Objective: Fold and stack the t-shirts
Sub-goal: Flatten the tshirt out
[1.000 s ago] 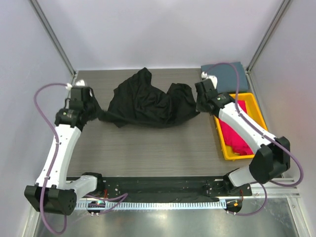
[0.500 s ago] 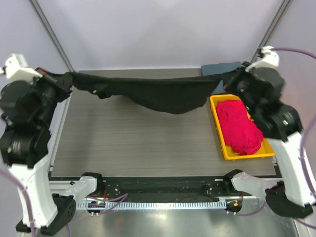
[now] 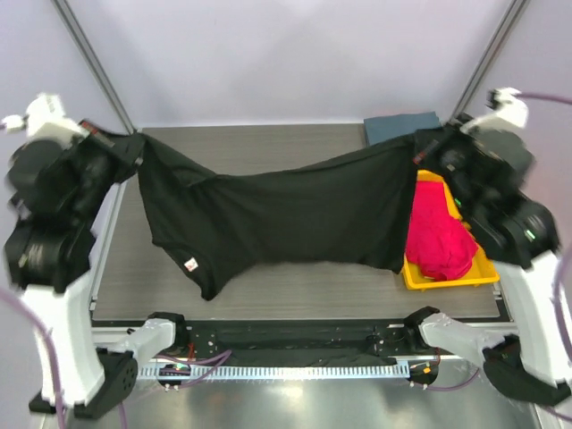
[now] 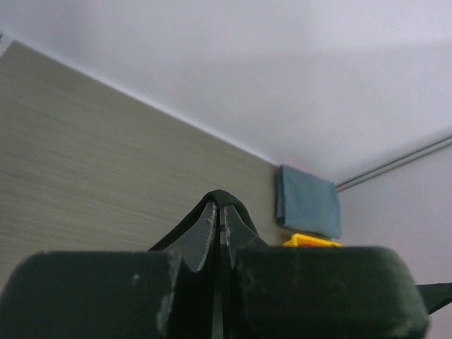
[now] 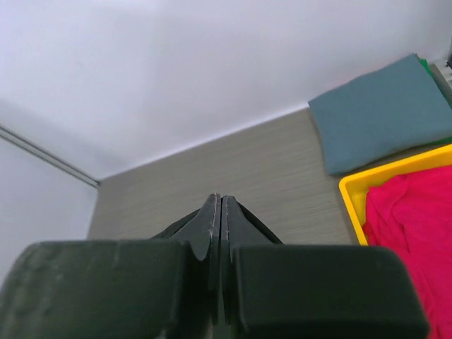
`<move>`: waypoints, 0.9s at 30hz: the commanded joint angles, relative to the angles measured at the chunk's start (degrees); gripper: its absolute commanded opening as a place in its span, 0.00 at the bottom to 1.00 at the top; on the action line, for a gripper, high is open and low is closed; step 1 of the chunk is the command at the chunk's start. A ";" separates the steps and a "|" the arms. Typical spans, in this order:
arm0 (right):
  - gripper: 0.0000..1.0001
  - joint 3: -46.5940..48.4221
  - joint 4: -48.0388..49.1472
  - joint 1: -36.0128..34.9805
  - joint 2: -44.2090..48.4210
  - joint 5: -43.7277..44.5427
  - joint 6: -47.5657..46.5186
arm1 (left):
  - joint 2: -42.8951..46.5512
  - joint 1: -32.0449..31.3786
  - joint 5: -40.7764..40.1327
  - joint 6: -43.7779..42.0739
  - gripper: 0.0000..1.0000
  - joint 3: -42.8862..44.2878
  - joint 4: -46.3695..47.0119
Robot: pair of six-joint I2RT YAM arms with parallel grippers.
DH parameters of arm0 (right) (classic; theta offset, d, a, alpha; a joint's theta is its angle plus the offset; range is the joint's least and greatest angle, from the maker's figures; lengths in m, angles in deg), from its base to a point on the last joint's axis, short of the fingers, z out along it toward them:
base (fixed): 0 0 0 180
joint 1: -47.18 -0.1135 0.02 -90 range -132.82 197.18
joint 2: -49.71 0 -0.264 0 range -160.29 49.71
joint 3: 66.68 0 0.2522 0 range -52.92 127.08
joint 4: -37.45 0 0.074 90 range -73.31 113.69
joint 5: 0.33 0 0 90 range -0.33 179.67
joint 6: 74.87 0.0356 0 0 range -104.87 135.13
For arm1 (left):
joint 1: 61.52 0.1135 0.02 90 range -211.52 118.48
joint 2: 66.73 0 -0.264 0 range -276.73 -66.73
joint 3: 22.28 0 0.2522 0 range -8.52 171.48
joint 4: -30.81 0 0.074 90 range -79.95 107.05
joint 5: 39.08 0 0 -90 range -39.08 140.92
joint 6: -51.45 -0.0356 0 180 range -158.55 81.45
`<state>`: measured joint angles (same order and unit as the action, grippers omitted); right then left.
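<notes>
The black t-shirt (image 3: 286, 214) hangs spread in the air between both raised arms, its red-white neck label (image 3: 190, 264) low at the left. My left gripper (image 3: 138, 147) is shut on its left corner; in the left wrist view (image 4: 219, 208) black cloth wraps the shut fingertips. My right gripper (image 3: 418, 152) is shut on its right corner, and black cloth shows at the tips in the right wrist view (image 5: 220, 205). A folded slate grey-blue t-shirt (image 3: 400, 125) lies at the back right. Magenta-red t-shirts (image 3: 438, 228) lie in the tray.
The yellow plastic tray (image 3: 447, 277) stands at the table's right edge, partly behind the hanging shirt. The grey-blue shirt (image 5: 381, 113) and tray (image 5: 353, 191) also show in the right wrist view. Frame posts stand at the back corners.
Both arms lifted the black shirt off the table and pulled it taut. Since half a second ago, its body has dropped open and hangs spread toward the front.
</notes>
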<state>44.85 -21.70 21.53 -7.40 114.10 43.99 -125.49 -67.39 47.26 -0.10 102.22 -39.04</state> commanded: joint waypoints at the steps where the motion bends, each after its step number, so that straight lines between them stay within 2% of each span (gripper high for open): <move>1: 0.01 0.13 4.68 -0.01 -9.51 2.20 -2.31 | -8.37 0.24 -1.34 -2.07 0.00 -2.98 5.90; 6: 0.01 6.61 10.22 0.95 -18.38 2.30 -5.66 | -18.48 0.24 -7.05 -5.31 0.00 3.94 9.68; 10: 0.01 13.74 13.12 2.97 -25.50 0.19 -6.71 | -28.74 0.33 -10.57 -6.99 0.00 17.44 9.17; 14: 0.01 18.15 13.83 3.76 -28.42 -2.53 -7.41 | -32.20 0.33 -10.58 -8.22 0.00 24.60 7.32; 16: 0.01 17.98 13.92 3.76 -27.72 -3.50 -8.20 | -31.50 0.33 -11.01 -8.92 0.00 24.44 7.32; 20: 0.01 11.94 13.92 3.76 -22.45 -5.52 -8.21 | -25.55 0.33 -11.02 -8.66 0.00 21.20 7.23; 27: 0.01 1.91 12.61 3.76 -5.87 -12.73 -9.00 | -11.76 0.42 -9.61 -5.77 0.00 14.52 6.88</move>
<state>48.81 -10.97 25.23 -21.12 104.59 36.15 -144.55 -67.39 37.95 -7.22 118.50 -34.17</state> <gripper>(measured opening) 0.026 0.005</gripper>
